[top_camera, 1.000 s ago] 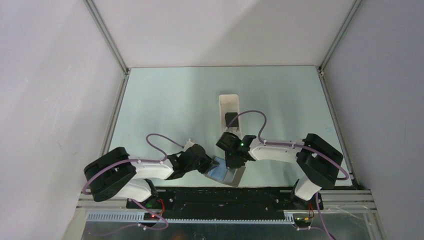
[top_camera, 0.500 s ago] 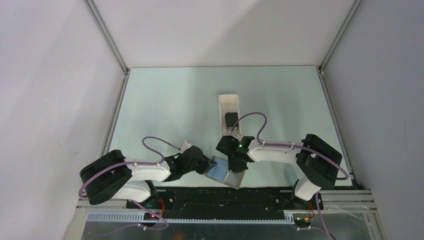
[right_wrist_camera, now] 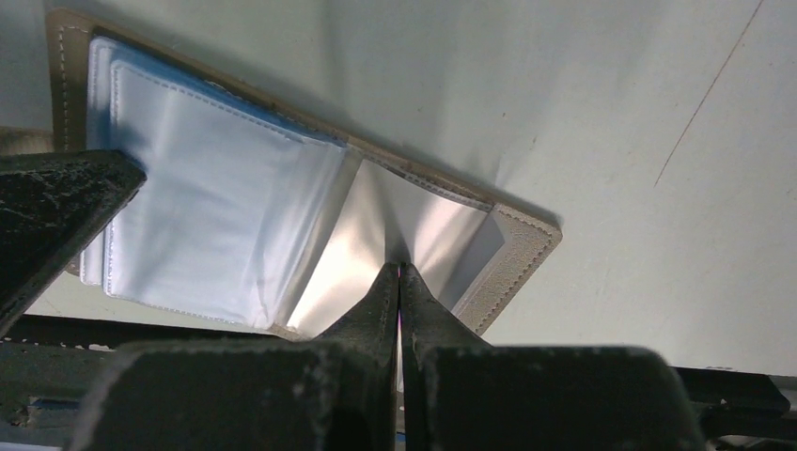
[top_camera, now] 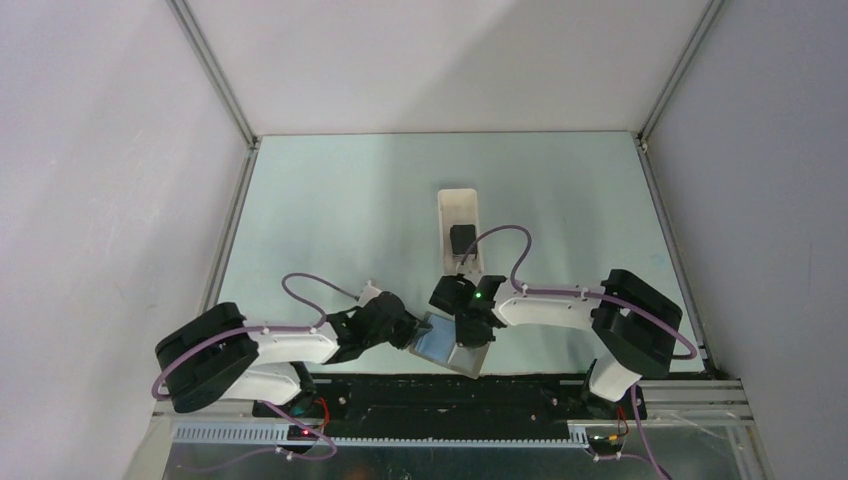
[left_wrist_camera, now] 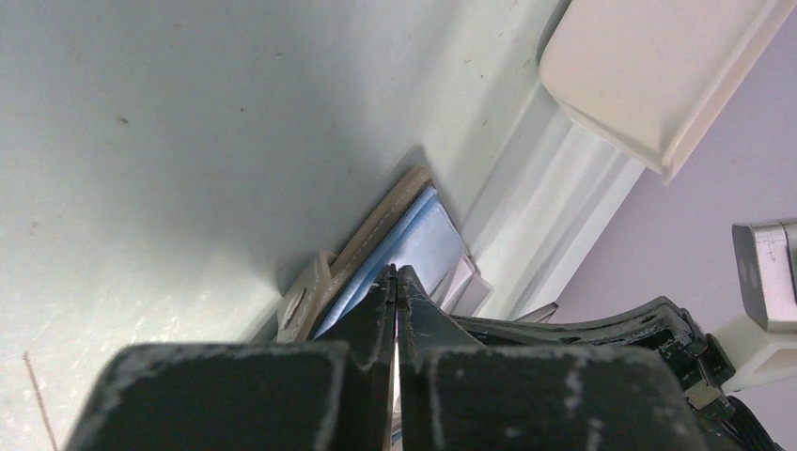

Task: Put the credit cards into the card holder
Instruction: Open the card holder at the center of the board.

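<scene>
Stitched tan card holder (right_wrist_camera: 282, 188) open, glossy sleeves; left gripper (left_wrist_camera: 396, 274), right gripper (right_wrist_camera: 399, 272): fingers pressed together

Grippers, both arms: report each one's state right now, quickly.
Left gripper: shut, tips against the open grey-brown folding card holder; grip cannot be told.
Right gripper: shut, tips at its clear sleeves; grip cannot be told.

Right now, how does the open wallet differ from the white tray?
The card holder is grey-brown with a silvery-blue inside; the tray is white. The card holder lies open at the table's near edge; the tray sits farther back. The tray holds a black card; the card holder shows none.
</scene>
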Action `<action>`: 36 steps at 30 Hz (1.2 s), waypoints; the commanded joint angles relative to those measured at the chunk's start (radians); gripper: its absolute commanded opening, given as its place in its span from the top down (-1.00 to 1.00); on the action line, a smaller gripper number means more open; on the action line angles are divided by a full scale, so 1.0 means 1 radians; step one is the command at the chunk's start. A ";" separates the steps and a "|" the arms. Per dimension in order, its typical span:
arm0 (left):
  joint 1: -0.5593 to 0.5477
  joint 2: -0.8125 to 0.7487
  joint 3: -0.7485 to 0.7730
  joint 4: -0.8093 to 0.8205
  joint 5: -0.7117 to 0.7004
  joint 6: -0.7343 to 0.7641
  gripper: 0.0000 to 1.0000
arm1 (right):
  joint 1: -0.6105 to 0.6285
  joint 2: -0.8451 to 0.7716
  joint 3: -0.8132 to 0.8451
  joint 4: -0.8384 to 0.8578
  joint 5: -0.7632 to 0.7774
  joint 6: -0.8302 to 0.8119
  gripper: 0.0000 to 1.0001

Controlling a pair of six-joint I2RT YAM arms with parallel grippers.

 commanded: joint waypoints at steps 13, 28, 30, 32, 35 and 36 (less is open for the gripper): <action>-0.002 -0.027 0.014 -0.122 -0.076 0.036 1.00 | -0.101 -0.139 -0.178 0.014 -0.043 0.075 1.00; -0.002 -0.218 0.019 -0.132 -0.204 0.215 0.99 | -0.106 -0.378 -0.149 0.066 -0.011 -0.075 1.00; -0.001 -0.246 0.031 -0.133 -0.221 0.268 0.93 | -0.128 -0.416 -0.149 0.069 -0.025 -0.087 1.00; -0.001 -0.266 0.054 -0.137 -0.233 0.322 0.80 | -0.159 -0.447 -0.149 0.075 -0.052 -0.101 1.00; -0.001 -0.286 0.079 -0.138 -0.229 0.396 0.62 | -0.210 -0.488 -0.149 0.095 -0.098 -0.128 0.93; -0.001 -0.285 0.092 -0.139 -0.215 0.427 0.57 | -0.238 -0.495 -0.149 0.098 -0.119 -0.140 0.90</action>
